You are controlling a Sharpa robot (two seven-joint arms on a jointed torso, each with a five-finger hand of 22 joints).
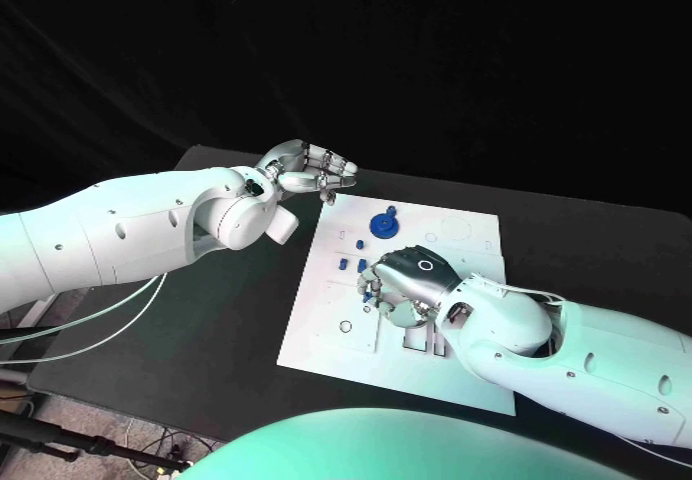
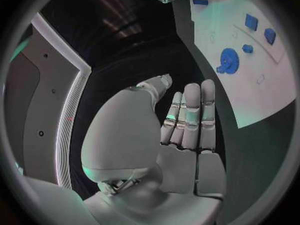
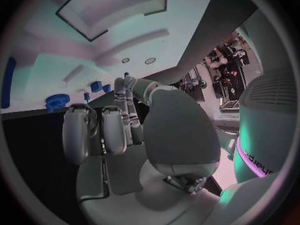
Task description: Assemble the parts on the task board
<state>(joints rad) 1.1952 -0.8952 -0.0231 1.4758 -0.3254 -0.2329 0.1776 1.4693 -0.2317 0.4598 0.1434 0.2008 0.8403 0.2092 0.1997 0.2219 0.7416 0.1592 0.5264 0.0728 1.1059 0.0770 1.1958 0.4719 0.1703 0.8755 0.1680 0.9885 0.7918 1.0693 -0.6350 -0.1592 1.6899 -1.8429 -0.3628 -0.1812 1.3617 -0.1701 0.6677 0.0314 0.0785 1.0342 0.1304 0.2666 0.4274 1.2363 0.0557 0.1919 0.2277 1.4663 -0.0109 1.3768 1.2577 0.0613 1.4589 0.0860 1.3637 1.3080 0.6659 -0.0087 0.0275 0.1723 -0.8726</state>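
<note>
The white task board (image 1: 332, 330) lies in the middle of the black table. A blue gear (image 1: 384, 224) stands near its far edge, and small blue parts (image 1: 343, 265) lie to the left of my right hand. My right hand (image 1: 405, 285) hovers low over the board's middle with its fingers curled down. In the right wrist view, the thumb and a finger (image 3: 122, 92) meet on a small blue part (image 3: 127, 75). My left hand (image 1: 306, 170) is raised beyond the board's far left corner, fingers straight and holding nothing (image 2: 187, 120). The left wrist view also has the gear (image 2: 228, 60).
Rectangular recesses (image 1: 418, 340) are cut into the board's near part beside my right forearm (image 1: 562, 350). Bare black table (image 1: 216, 330) stretches to the left of the board. My left forearm (image 1: 130, 235) hangs over the table's left side.
</note>
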